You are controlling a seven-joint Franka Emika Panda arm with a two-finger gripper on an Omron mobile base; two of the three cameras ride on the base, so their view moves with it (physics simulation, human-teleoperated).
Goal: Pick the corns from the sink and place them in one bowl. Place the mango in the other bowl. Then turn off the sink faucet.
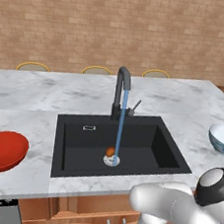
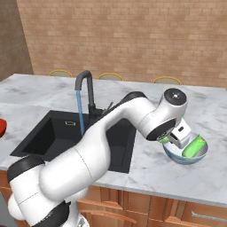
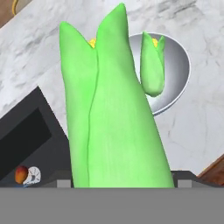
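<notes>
Green husked corn cob [image 3: 118, 118] clamped in gripper [image 3: 120, 183], frame centre; light, stiff, slick; mid-length hold advisable.

The held corn [image 3: 113, 113] sits between the end effector's [image 3: 120, 183] fingertips.

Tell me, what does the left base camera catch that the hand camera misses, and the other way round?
Left base view alone: the red bowl, the faucet and its running water. Hand view alone: a corn close up in the gripper, above the pale bowl. Both: the mango at the drain, the black sink, the pale bowl with a corn in it.
</notes>
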